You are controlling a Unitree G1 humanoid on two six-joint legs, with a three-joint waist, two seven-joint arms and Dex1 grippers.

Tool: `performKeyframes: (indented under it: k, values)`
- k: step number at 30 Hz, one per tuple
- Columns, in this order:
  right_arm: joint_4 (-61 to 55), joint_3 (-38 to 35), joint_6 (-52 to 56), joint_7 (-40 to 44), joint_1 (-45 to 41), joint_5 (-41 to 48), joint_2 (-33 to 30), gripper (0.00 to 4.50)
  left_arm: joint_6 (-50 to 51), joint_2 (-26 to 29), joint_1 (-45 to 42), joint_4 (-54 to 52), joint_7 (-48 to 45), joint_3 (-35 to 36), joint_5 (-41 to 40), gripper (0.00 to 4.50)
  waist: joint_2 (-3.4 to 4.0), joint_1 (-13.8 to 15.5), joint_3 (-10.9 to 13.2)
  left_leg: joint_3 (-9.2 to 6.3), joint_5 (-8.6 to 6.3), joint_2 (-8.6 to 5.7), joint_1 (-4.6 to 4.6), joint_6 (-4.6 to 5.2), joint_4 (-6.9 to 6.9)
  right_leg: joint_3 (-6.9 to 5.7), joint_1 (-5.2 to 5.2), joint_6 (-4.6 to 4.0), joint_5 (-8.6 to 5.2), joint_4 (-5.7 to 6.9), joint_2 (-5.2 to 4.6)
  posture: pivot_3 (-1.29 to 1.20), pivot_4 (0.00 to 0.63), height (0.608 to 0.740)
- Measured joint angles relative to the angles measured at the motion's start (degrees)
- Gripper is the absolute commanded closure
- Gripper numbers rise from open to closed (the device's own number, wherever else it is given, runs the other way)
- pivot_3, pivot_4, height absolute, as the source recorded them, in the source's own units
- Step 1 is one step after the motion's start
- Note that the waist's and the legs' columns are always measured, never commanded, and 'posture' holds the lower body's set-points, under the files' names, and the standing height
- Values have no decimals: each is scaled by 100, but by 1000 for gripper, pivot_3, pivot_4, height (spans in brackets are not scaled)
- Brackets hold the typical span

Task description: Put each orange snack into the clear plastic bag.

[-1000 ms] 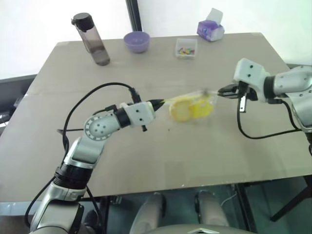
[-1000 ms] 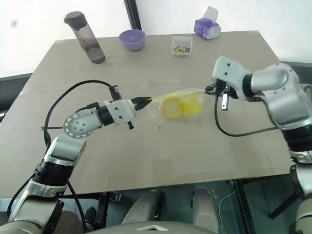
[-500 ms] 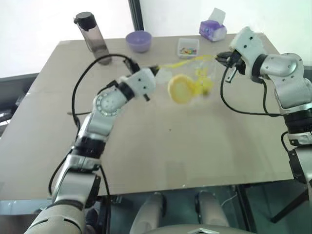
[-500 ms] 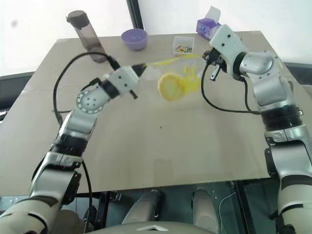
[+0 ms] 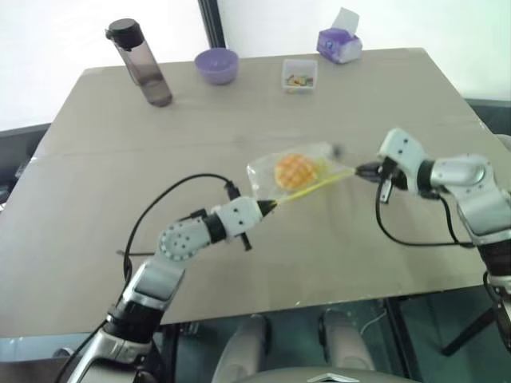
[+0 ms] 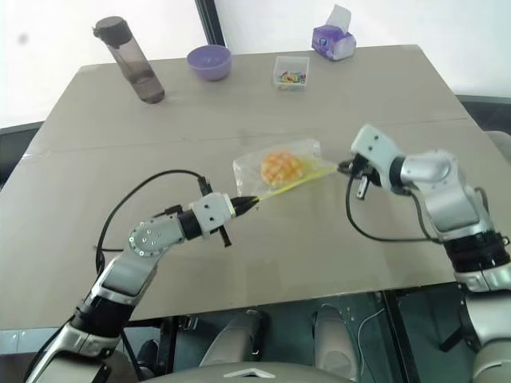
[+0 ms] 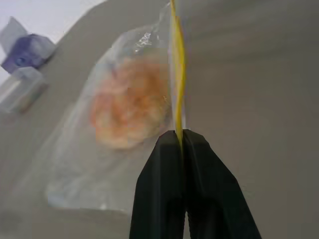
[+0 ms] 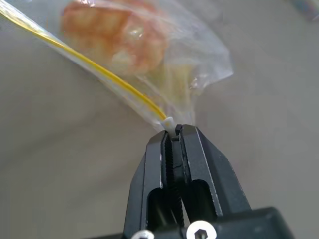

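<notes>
Your left tool (image 5: 270, 207) was clenched on one end of the clear plastic bag's (image 5: 307, 172) yellow seal strip (image 5: 307, 187); your right tool (image 5: 363, 170) gripped the other end. The orange snack (image 5: 293, 169) sat inside the bag, low over mid-worktop (image 5: 96, 207). Likely step: settling the bag. Lower both ends together, strip kept taut, before letting go. Right wrist view showed a white tab (image 8: 171, 124) pinched between the fingers; head views didn't resolve it.
</notes>
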Motion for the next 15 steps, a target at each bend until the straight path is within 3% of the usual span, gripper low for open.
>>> performKeyframes:
  k: [1, 4, 9, 15]
  values:
    - [-139, -19, 78, 4, 186, 18, -49, 3727, 207, -5, 148, -172, 7, 13, -61, 3762, 2, 25, -1, 5, -3, -2, 1, 5, 2, 2, 1, 0, 0, 1, 0, 0, 150, 740]
    - [-493, -329, 513, -5, 759, 211, -238, 2353, 489, -126, 602, -444, 364, 218, 3, 2429, 2, 91, -1, 4, -11, -3, 28, 18, 4, 1, 33, 0, 0, -3, 0, 0, 150, 740]
    - [-935, -1003, 1230, -64, 1677, 929, -119, 2330, 909, -296, 905, -701, 747, 969, -332, 60, 1, 155, -1, 2, -17, 4, 107, 26, -23, -8, 119, 0, -2, -36, 4, 0, 150, 740]
    - [-1398, -1911, 1397, -350, 2865, 2009, 823, 2330, 1461, -360, 1824, -1183, 779, 1843, -1119, 60, 1, 190, -2, 2, -19, 10, 114, 29, -19, -5, 129, 2, -1, -39, 0, 0, 150, 740]
